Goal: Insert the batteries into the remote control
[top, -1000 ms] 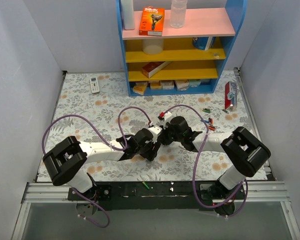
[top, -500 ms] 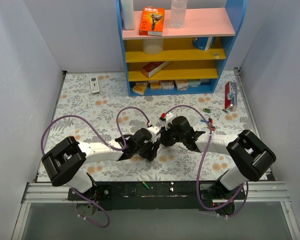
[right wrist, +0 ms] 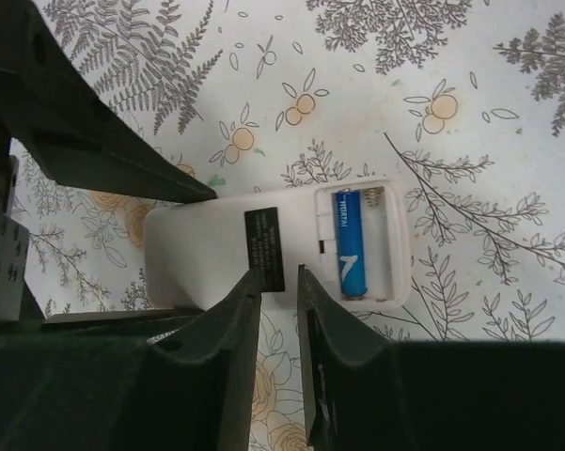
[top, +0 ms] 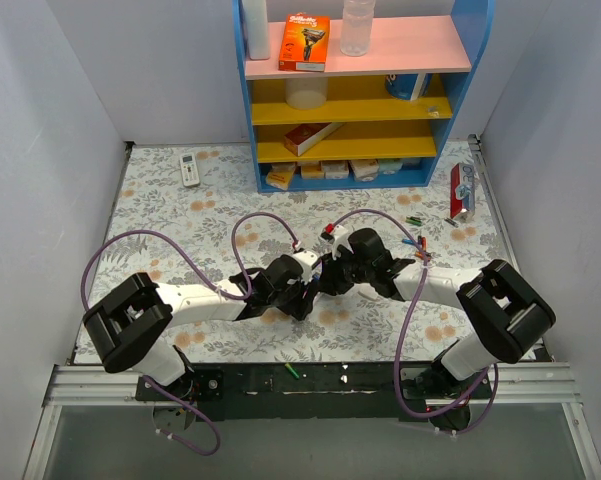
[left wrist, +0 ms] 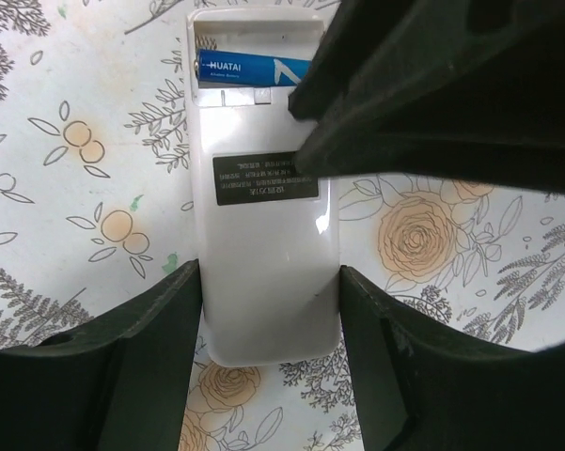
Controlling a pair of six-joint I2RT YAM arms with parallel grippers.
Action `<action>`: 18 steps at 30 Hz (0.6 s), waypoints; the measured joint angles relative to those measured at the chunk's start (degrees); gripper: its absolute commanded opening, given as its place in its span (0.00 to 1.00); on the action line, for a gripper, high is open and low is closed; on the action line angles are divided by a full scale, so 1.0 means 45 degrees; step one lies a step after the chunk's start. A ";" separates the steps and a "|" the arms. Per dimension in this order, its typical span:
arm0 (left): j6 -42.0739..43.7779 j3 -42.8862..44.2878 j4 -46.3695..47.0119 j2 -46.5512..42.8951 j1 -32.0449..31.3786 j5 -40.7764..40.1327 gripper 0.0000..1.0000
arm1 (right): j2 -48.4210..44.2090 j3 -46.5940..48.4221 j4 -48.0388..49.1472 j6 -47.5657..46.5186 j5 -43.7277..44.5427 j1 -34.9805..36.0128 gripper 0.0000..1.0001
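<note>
The remote control point(left wrist: 263, 244) lies back up on the flowered table, and it also shows in the right wrist view point(right wrist: 207, 249). Its battery recess is open and holds one blue battery point(left wrist: 249, 68), also seen in the right wrist view point(right wrist: 351, 242). My left gripper point(left wrist: 270, 274) is shut on the remote's lower end, one finger on each long side. My right gripper point(right wrist: 280, 274) hangs just above the remote's label, beside the recess. Its jaws stand a narrow gap apart with nothing between them. In the top view both grippers point(top: 315, 280) meet and hide the remote.
Loose batteries point(top: 417, 243) lie on the table behind the right arm, more point(top: 413, 220) farther back, and a green one point(top: 292, 371) on the front rail. An all-white remote point(top: 189, 168) lies at the back left. A blue shelf unit point(top: 355, 150) stands behind.
My right arm has swung its elbow a little to the right and its gripper has edged closer over the remote. My left gripper has held the remote still.
</note>
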 measured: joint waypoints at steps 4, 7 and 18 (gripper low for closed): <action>0.0010 -0.0005 0.0053 0.0000 0.0126 -0.0102 0.34 | 0.0219 0.0248 -0.0039 0.0194 -0.0505 0.0019 0.24; 0.0019 -0.0010 0.0063 0.0000 0.0165 -0.0126 0.34 | 0.0423 0.0301 0.0010 0.0355 -0.0563 0.0019 0.24; 0.0024 -0.0019 0.0083 0.0000 0.0165 -0.0126 0.34 | 0.0238 0.0301 0.0622 0.0466 0.0447 -0.0461 0.23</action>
